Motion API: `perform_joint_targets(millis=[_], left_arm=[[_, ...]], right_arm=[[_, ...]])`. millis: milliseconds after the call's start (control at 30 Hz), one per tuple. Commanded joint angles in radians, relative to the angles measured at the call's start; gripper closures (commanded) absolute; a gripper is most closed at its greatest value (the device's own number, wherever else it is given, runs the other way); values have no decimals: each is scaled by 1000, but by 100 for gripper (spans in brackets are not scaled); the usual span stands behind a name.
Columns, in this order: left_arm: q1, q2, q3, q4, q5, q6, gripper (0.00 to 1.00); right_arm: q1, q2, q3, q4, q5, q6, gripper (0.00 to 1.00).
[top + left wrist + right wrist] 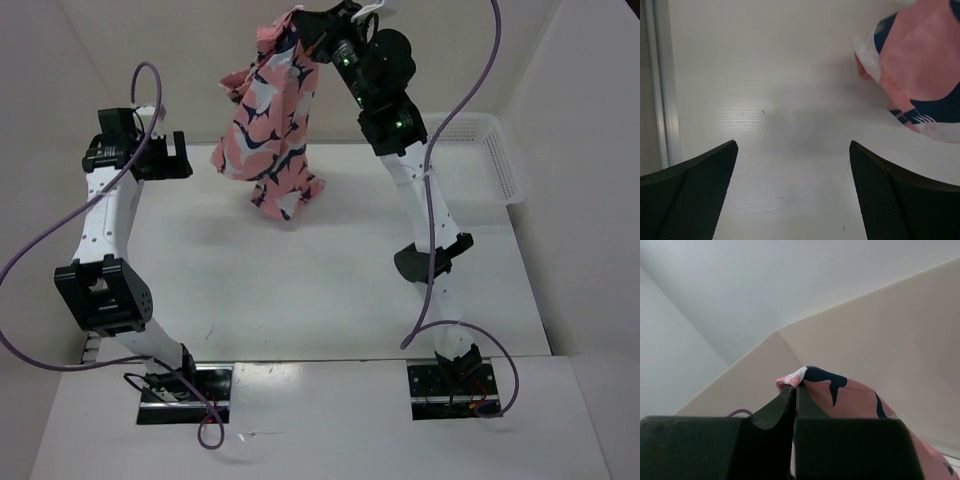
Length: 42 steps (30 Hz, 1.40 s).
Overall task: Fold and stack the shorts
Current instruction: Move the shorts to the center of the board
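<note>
White table point(300, 290), pale walls all round on my feed. My right gripper point(794, 390) is pinched together on a top edge of the shorts point(270, 130), lifted high at the far side. I count 1 pair, salmon with a navy and white print, hanging down toward the table; I cannot tell whether the low end touches it. My left gripper point(792, 150) stands with its jaws wide apart, holding nothing, just left of the cloth. 1 white mesh basket point(490, 160) sits far right.
</note>
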Motion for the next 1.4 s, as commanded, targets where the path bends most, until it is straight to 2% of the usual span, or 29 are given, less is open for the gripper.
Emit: perform_joint_targets(millis=[0, 67, 133, 167, 233, 300, 333, 433, 467, 533, 567, 667, 700, 767, 867, 900, 1000, 1167, 1300, 1367], left_arm=[[-2, 56, 85, 15, 56, 4, 1], [-2, 86, 94, 27, 95, 4, 1], [-11, 100, 119, 36, 105, 4, 1], [-20, 111, 119, 36, 96, 4, 1], [-48, 120, 99, 46, 86, 4, 1], [-68, 120, 76, 46, 86, 4, 1], [-89, 120, 47, 46, 86, 4, 1], [-102, 120, 8, 46, 77, 4, 1], [-102, 120, -22, 46, 89, 4, 1], [-113, 111, -64, 46, 103, 4, 1], [-135, 111, -85, 46, 103, 4, 1], [-178, 102, -189, 55, 77, 4, 1], [-203, 102, -209, 79, 59, 4, 1], [-212, 125, -223, 89, 36, 4, 1], [-232, 174, -198, 110, 27, 4, 1], [-243, 186, -197, 110, 17, 4, 1], [-263, 230, -184, 124, 8, 4, 1], [-263, 303, -173, 144, -4, 4, 1], [-274, 324, -182, 144, 46, 4, 1], [-286, 333, -203, 144, 46, 4, 8]], right_arm=[[-1, -30, 95, -92, 54, 76, 100], [-33, 7, 95, -280, 54, 76, 100], [-42, 19, 75, -424, 35, -11, 100], [-42, 30, 46, -462, 35, -77, 91], [-42, -39, -152, -500, 35, -98, 56], [-42, -74, -308, -509, 0, -125, 13], [-42, -118, -357, -499, 0, -142, 2], [-42, -221, -578, -468, 37, -196, 0], [-42, -326, -747, -439, 53, -208, 0], [-33, -463, -975, -387, 54, -282, 0], [-24, -616, -1221, -328, 72, -294, 0], [-1, -795, -1585, -228, 96, -346, 0], [28, -836, -1635, -151, 138, -369, 0], [38, -800, -1657, -93, 161, -392, 0], [38, -629, -1550, -19, 227, -435, 0], [38, -558, -1533, 19, 227, -452, 0], [38, -483, -1510, 82, 198, -509, 0], [38, -318, -1463, 115, 189, -582, 0], [38, -272, -1438, 138, 212, -630, 13], [38, -260, -1462, 138, 212, -639, 16]])
